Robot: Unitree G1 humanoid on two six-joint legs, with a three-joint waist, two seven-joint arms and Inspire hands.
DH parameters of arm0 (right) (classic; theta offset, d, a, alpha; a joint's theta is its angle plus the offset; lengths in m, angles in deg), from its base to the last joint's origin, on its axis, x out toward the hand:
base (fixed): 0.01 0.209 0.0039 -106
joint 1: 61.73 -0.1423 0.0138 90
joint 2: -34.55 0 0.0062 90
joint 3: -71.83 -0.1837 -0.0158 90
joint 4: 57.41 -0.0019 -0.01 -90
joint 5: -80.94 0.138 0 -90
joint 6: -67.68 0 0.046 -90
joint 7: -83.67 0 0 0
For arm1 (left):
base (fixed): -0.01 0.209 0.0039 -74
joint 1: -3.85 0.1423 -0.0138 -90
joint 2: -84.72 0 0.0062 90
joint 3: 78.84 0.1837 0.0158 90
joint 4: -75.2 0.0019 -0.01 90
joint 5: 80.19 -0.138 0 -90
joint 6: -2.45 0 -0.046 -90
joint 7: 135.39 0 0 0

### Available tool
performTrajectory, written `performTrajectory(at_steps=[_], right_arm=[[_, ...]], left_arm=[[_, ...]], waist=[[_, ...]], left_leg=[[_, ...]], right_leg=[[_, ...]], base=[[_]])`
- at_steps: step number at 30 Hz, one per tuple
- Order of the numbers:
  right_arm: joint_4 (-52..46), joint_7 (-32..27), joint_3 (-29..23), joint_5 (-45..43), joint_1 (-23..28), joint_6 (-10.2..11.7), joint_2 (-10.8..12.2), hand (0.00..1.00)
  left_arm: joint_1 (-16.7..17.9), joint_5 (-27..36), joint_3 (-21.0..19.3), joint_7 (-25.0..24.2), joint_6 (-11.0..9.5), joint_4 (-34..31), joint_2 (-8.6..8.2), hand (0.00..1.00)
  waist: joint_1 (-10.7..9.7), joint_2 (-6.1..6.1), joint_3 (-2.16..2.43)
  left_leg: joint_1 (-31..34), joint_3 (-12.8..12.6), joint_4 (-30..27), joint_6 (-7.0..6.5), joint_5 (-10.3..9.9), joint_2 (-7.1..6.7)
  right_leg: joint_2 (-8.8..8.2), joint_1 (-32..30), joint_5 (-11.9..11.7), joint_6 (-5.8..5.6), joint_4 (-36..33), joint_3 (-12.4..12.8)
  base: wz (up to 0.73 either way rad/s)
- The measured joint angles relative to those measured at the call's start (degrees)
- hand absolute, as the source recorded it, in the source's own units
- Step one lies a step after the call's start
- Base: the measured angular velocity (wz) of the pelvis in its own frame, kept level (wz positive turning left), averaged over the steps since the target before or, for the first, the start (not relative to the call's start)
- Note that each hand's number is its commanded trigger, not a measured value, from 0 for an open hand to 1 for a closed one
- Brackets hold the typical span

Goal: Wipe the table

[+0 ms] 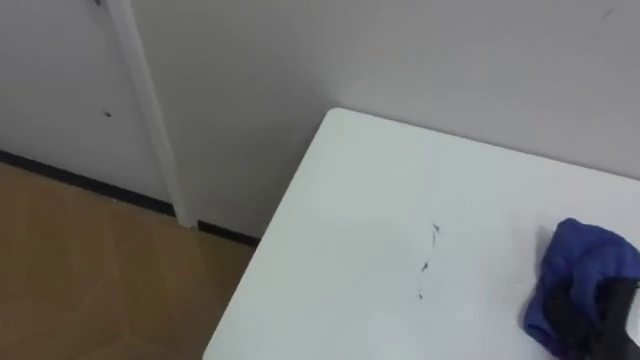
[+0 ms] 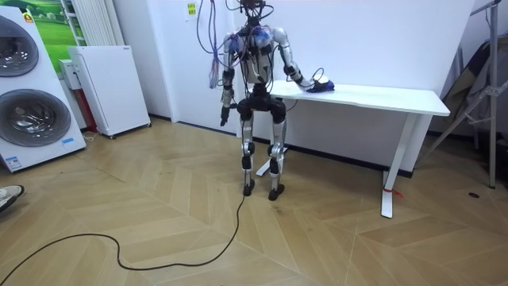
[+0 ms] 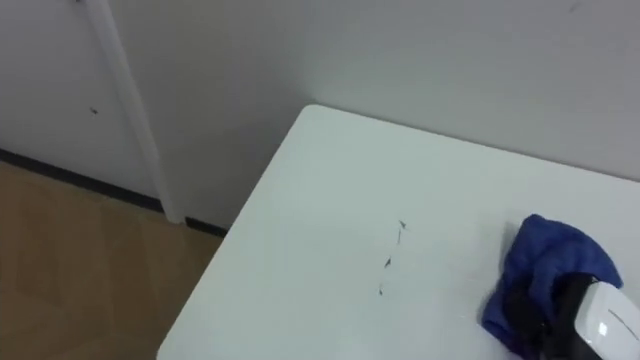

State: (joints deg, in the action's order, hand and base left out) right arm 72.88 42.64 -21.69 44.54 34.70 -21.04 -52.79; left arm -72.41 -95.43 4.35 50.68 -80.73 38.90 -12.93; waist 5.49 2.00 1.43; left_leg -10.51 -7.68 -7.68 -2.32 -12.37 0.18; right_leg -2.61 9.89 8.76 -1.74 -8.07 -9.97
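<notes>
Standing at the end of the bench (image 2: 381,97) that lay toward the room view's left, the robot faced the white wall with its back to that camera. Farthest left in the room view were stacked washing machines (image 2: 28,119), then a low white cabinet (image 2: 107,87), then the robot. Its left hand (image 2: 223,119) hung beside its thigh, too small there to tell how the fingers were set. Its right arm reached out over the bench top.

In the eye views, wooden floor (image 1: 90,270) filled the lower left, with a white upright strip (image 1: 150,110) running down the wall to a dark skirting. Right of that came the bench's far left corner, its white top spreading toward the right. A few thin dark marks (image 1: 428,262) sat on the top, roughly midway across it. Further right, well apart from the marks, the blue cloth (image 1: 580,255) lay bunched on the bench. The right hand (image 3: 600,328) was at the lower right edge, its dark fingers (image 1: 585,312) curled into the cloth's folds and clamped on it.
</notes>
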Motion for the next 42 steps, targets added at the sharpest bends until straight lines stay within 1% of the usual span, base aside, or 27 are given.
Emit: performTrajectory(at_steps=[1, 3, 4, 5, 7, 8, 10, 11, 13, 14, 16, 17, 18, 19, 22, 26, 28, 30, 32, 33, 34, 35, 36, 37, 39, 40, 42], right_arm=[[-1.51, 2.89, 2.61, -0.29, -1.76, -2.7, 0.19, 1.0], [-5.21, 7.08, 7.12, -2.29, -3.29, -6.23, 0.54, 1.0], [-7.28, 9.67, 9.76, -2.59, -4.38, -7.32, 1.58, 1.0], [-7.84, 10.81, 11.0, -2.68, -5.34, -7.7, 2.36, 1.0], [-9.71, 14.81, 14.13, -3.89, -8.82, -8.62, 4.57, 1.0], [-9.96, 15.41, 14.98, -4.41, -9.38, -8.47, 4.75, 1.0], [-10.15, 16.08, 15.86, -5.51, -10.22, -7.56, 4.43, 1.0], [-9.72, 16.01, 15.61, -5.7, -9.75, -7.02, 4.3, 1.0], [-8.81, 14.54, 15.06, -5.71, -8.28, -3.82, 3.15, 1.0], [-7.44, 11.98, 14.97, -5.51, -7.02, -0.93, 1.87, 1.0], [-5.31, 6.26, 11.04, -4.65, -2.61, 4.06, -0.16, 1.0], [-5.11, 4.7, 9.37, -4.63, -1.05, 4.93, -0.3, 1.0], [-5.03, 1.79, 5.58, -4.56, 2.32, 6.27, -0.3, 1.0], [-5.0, -1.0, 2.64, -4.47, 5.67, 7.22, -0.43, 1.0], [-4.11, -5.21, -2.26, -3.82, 10.96, 8.17, -0.55, 1.0], [-1.33, -5.47, -3.86, -3.07, 11.34, 8.19, -1.47, 1.0], [-1.27, -4.16, -3.21, -3.13, 9.95, 6.97, -1.42, 1.0], [-0.71, -3.06, -1.66, -2.96, 7.33, 5.24, -1.2, 1.0], [-2.43, -1.22, 0.29, -2.76, 4.57, 1.94, 0.18, 1.0], [-3.23, 0.52, 2.35, -2.81, 2.47, -0.74, 0.59, 1.0], [-3.89, 2.46, 4.19, -3.11, 0.34, -2.97, 1.22, 1.0], [-4.83, 3.71, 5.11, -3.62, -0.54, -4.34, 1.7, 1.0], [-8.09, 7.43, 7.37, -5.0, -1.37, -6.97, 2.71, 1.0], [-11.11, 10.48, 9.89, -7.06, -1.63, -7.97, 3.69, 1.0], [-13.16, 12.98, 13.61, -8.98, -2.92, -8.52, 4.7, 1.0], [-13.96, 14.49, 15.33, -9.46, -4.11, -8.83, 5.38, 1.0], [-14.69, 15.8, 16.21, -10.28, -5.5, -8.64, 5.43, 1.0]], left_arm=[[-1.24, 1.01, 0.73, 0.06, 0.04, 1.2, 0.01, 0.0], [-2.04, 1.67, 2.72, 0.13, -0.1, 2.18, 0.18, 0.0], [-2.99, 2.44, 3.8, 0.16, -0.11, 3.9, 0.34, 0.0], [-3.2, 2.8, 4.03, 0.16, 0.05, 4.34, 0.32, 0.0], [-2.55, 3.37, 5.03, 0.23, 0.41, 4.46, 0.23, 0.0], [-2.16, 3.28, 5.27, 0.33, 0.62, 4.45, 0.23, 0.0], [0.15, 3.26, 5.92, 0.57, 1.95, 4.11, 0.27, 0.0], [1.24, 3.26, 5.83, 0.57, 2.13, 4.06, 0.27, 0.0], [3.91, 3.24, 5.51, 0.56, 2.49, 3.93, 0.18, 0.0], [5.2, 3.17, 4.99, 0.54, 2.47, 4.02, 0.15, 0.0], [6.06, 1.81, 2.37, 0.23, 2.38, 4.04, 0.12, 0.0], [6.14, 0.91, 1.34, -0.1, 2.35, 3.64, 0.2, 0.0], [6.57, -1.23, -2.08, -0.45, 1.91, 3.34, 0.06, 0.0], [7.01, -3.45, -4.57, -0.48, 1.87, 2.45, 0.16, 0.0], [9.02, -4.61, -8.73, -0.52, 1.87, 0.3, 0.58, 0.0], [7.98, -4.48, -8.08, -0.66, 1.28, -1.26, 1.11, 0.0], [6.14, -4.49, -5.92, -0.53, 0.23, -1.28, 1.02, 0.0], [5.11, -3.93, -3.31, 0.01, 0.14, -1.18, 1.02, 0.0], [3.94, -2.18, -0.8, 0.63, 0.13, -1.11, 0.71, 0.0], [3.0, -0.98, 0.32, 1.34, 0.16, -0.74, 0.16, 0.0], [1.97, 0.12, 1.39, 1.87, 0.16, -0.28, -0.43, 0.0], [1.53, 0.13, 1.71, 2.13, 0.15, -0.09, -0.73, 0.0], [0.78, 0.16, 3.25, 2.29, 0.06, 1.17, -0.78, 0.0], [-0.35, 0.06, 4.63, 2.28, 0.07, 2.2, -0.81, 0.0], [-0.29, 0.05, 6.62, 2.3, 0.23, 2.29, -0.79, 0.0], [-0.24, 0.04, 7.69, 2.27, 0.5, 2.32, -0.89, 0.0], [1.4, -0.09, 8.26, 2.14, 0.88, 2.19, -1.16, 0.0]], waist=[[0.83, 0.01, -0.06], [1.93, 0.0, -0.15], [2.54, -0.03, -0.23], [2.74, -0.03, -0.33], [3.01, -0.15, -1.24], [3.09, -0.22, -1.4], [2.96, -0.6, -1.77], [2.56, -0.66, -1.77], [1.98, -0.77, -1.8], [1.63, -0.79, -1.8], [0.79, -0.79, -1.68], [0.58, -0.8, -1.6], [0.41, -0.8, -1.49], [0.15, -0.42, -1.0], [-1.17, -0.67, -0.22], [-2.14, -0.09, -0.19], [-1.86, -0.15, -0.16], [-1.43, -0.16, -0.16], [-0.37, -0.2, -0.17], [0.48, -0.29, -0.26], [1.6, -0.49, -0.35], [1.85, -0.58, -0.41], [2.21, -0.59, -0.42], [2.49, -0.6, -0.49], [2.7, -0.81, -0.67], [2.75, -1.16, -1.05], [2.89, -1.57, -1.51]], left_leg=[[-0.04, 0.3, -0.08, -0.02, -0.25, 0.4], [-0.04, 0.51, -0.13, 0.14, -0.4, 0.86], [0.01, 0.51, -0.15, 0.38, -0.55, 1.14], [0.07, 0.6, -0.15, 0.48, -0.58, 1.18], [0.42, 1.83, -0.21, 0.88, -0.56, 1.23], [0.6, 1.95, -0.22, 0.97, -0.51, 1.24], [1.1, 2.67, -0.22, 0.88, -0.29, 1.26], [1.22, 3.0, -0.28, 0.89, -0.3, 1.26], [1.24, 3.03, -0.61, 0.87, -0.37, 1.25], [0.94, 3.13, -0.69, 0.84, -0.39, 1.19], [0.66, 2.98, -0.93, 0.7, -0.4, 0.91], [0.53, 2.88, -1.01, 0.66, -0.4, 0.77], [0.19, 2.89, -0.83, 0.39, -0.29, 0.3], [0.17, 2.79, -0.64, 0.07, -0.31, -0.07], [-0.39, 0.34, -0.64, -0.53, -0.72, -0.05], [-0.89, -0.26, -0.87, -1.06, -1.16, -0.1], [-1.24, -1.44, -0.89, -1.3, -1.3, -0.17], [-1.43, -2.69, -0.85, -1.31, -1.31, -0.12], [-1.62, -3.03, -0.74, -1.28, -1.37, -0.06], [-1.59, -2.85, -0.54, -1.23, -1.5, -0.02], [-1.58, -1.94, -0.71, -1.24, -1.77, 0.05], [-1.53, -0.76, -0.91, -1.33, -1.9, 0.05], [-1.19, 0.35, -1.25, -1.32, -2.01, 0.2], [-0.74, 0.4, -1.69, -1.09, -2.25, 0.62], [-0.49, 0.45, -2.02, -0.5, -2.48, 1.12], [-0.42, 0.69, -2.02, -0.24, -2.42, 1.26], [0.22, 0.96, -1.98, 0.03, -2.25, 1.26]], right_leg=[[0.67, -0.58, -0.61, 0.49, 0.04, 0.12], [1.36, -1.29, -1.36, 1.18, 0.1, 0.01], [1.68, -1.65, -1.63, 1.54, 0.05, -1.02], [1.83, -1.84, -1.71, 1.67, -0.06, -1.33], [2.22, -2.6, -1.66, 1.8, -0.73, -1.6], [2.29, -2.74, -1.63, 1.84, -0.7, -1.65], [2.53, -3.02, -1.6, 1.89, -0.55, -1.74], [2.52, -2.97, -1.56, 1.95, -0.52, -1.82], [2.49, -2.62, -1.41, 1.99, -0.44, -1.71], [2.4, -2.1, -1.34, 1.94, -0.26, -1.61], [1.45, -1.0, -0.77, 1.03, 0.44, -0.82], [1.07, -0.63, -0.53, 0.66, 0.41, -0.86], [0.42, 0.0, -0.15, 0.12, 0.39, -1.01], [-0.13, 0.25, 0.15, -0.36, 0.29, -1.2], [-0.5, 1.38, 0.16, -0.4, 0.05, -1.14], [-0.65, 1.52, -0.15, -0.83, -0.55, -0.81], [-0.74, 1.31, -0.35, -0.93, -0.58, -0.01], [-0.62, 1.03, -0.59, -1.07, -0.55, 0.75], [-0.27, 0.28, -0.82, -1.05, -0.56, 1.29], [0.02, -0.36, -0.99, -0.96, -0.54, 1.19], [0.53, -1.03, -1.32, -0.47, -0.5, 1.31], [0.82, -1.2, -1.6, -0.19, -0.5, 1.13], [1.22, -1.58, -2.01, 0.37, -0.56, 0.43], [1.61, -1.92, -2.26, 0.75, -0.57, -0.06], [1.97, -2.08, -2.33, 0.89, -0.63, -0.57], [2.04, -2.12, -2.31, 0.94, -0.68, -1.1], [2.11, -2.83, -2.15, 1.21, -0.82, -1.02]], base=[[-1.01], [-0.66], [-0.42], [-0.22], [-0.04], [0.08], [0.14], [0.2], [0.18], [0.35], [0.63], [0.67], [0.57], [0.49], [0.15], [-0.08], [-0.28], [-0.53], [-0.74], [-0.96], [-0.92], [-0.75], [-0.39], [-0.25], [0.03], [0.08], [0.08]])
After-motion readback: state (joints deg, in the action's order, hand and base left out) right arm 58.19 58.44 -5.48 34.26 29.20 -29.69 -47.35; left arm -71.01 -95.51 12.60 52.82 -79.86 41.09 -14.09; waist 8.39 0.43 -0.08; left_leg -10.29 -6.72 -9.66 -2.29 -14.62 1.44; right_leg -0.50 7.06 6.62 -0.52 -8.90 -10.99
